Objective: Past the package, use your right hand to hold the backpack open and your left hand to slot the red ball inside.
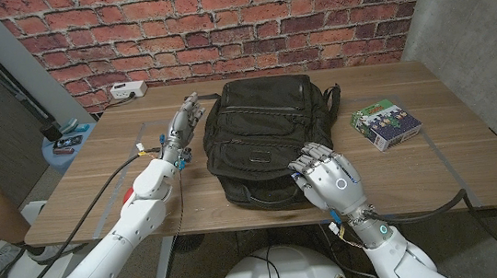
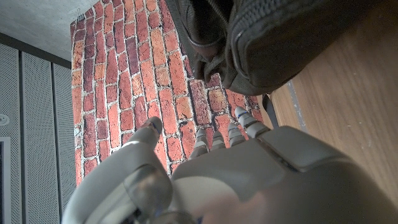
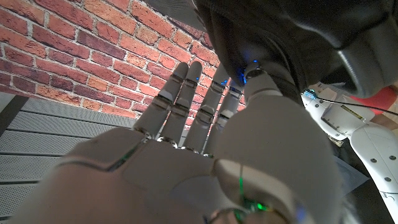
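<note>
Seen lying flat mid-table, black backpack (image 1: 265, 139), long axis running from near edge toward the brick wall (image 1: 218, 22), carry handle at the near end. Poised at that near end, right hand (image 1: 325, 179), fingers nearly closed and gripping nothing, likely placed to pull the bag open; alongside its left flank, left hand (image 1: 183, 124), stretched out, empty. Beyond the package (image 1: 387, 123) at right, no red ball visible.

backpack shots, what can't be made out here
- Backpack opening: head view shows a closed-looking top; no zipper gap is discernible.
- Right hand contact with the backpack: its own back hides the fingertips.
- Print on the package: too small to read.
- Left hand palm: faces away.
</note>
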Controlling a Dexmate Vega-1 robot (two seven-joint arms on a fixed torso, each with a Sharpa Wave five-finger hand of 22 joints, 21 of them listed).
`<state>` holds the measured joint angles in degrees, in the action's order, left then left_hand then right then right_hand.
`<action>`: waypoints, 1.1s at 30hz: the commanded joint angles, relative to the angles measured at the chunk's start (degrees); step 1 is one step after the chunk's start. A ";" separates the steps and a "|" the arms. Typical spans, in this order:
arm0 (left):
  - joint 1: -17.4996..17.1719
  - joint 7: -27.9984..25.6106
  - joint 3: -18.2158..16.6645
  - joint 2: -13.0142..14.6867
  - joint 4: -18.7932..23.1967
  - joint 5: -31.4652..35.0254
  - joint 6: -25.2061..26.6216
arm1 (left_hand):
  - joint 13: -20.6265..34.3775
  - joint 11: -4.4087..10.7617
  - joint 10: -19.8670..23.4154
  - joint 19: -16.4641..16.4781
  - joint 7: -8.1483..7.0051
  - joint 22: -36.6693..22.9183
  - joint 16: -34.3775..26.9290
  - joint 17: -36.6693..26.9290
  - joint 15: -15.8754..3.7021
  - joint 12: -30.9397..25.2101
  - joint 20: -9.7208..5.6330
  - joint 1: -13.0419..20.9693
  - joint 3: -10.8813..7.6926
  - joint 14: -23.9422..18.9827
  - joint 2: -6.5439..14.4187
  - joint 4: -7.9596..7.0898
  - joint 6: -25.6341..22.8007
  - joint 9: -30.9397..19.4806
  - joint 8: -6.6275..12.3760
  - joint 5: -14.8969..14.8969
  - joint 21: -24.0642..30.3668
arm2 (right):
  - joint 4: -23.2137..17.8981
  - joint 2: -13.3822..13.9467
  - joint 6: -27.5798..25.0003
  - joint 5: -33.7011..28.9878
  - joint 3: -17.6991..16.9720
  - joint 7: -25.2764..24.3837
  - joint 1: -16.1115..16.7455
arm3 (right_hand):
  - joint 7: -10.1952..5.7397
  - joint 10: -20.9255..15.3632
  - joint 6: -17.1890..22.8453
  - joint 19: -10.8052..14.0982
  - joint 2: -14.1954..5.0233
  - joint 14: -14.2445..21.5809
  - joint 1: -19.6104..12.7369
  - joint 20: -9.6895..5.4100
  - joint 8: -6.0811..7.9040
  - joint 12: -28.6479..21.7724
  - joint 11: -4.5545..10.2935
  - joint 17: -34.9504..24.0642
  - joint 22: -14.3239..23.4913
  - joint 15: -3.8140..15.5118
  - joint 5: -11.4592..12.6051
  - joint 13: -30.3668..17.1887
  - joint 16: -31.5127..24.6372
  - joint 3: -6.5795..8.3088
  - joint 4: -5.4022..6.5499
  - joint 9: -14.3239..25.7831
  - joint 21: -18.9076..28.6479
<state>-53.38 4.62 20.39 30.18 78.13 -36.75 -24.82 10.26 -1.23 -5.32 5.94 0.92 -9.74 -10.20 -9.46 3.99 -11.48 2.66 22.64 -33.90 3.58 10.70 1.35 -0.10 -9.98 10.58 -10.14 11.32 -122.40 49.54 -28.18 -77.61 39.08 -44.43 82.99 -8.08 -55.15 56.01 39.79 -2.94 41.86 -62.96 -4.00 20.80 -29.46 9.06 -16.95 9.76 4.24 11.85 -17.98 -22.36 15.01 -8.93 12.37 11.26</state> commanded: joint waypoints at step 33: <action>-2.56 -0.02 -0.80 1.07 2.43 -1.26 0.61 | 0.14 -0.33 -0.34 -0.14 -0.11 -0.30 0.06 -0.28 0.42 0.29 0.17 0.84 -0.06 0.30 0.03 0.29 0.03 -0.25 -0.12 -0.24 -0.14 | -2.95 1.57 8.74 5.29 -5.37 2.35 -5.02 | -0.32 -2.09 2.52 0.31 -1.94 3.33 -2.73 -7.36 1.21 -0.60 0.51 -0.40 0.16 9.51 -0.90 -0.28 -0.02 -0.35 0.01 0.32 0.18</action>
<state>-55.60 4.96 19.81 31.41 80.63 -37.42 -24.33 10.26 -1.23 -5.32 5.93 0.92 -9.74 -10.20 -9.46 4.20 -11.19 2.66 22.64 -33.90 3.79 10.70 1.35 -0.10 -9.98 10.58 -10.14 11.32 -124.87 50.87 -21.91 -74.08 35.83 -42.94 80.86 -8.39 -56.68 58.16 39.78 -4.11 44.61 -65.34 -3.99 21.63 -29.67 9.36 -17.16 9.75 4.94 11.00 -18.06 -22.36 15.00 -8.93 12.38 11.26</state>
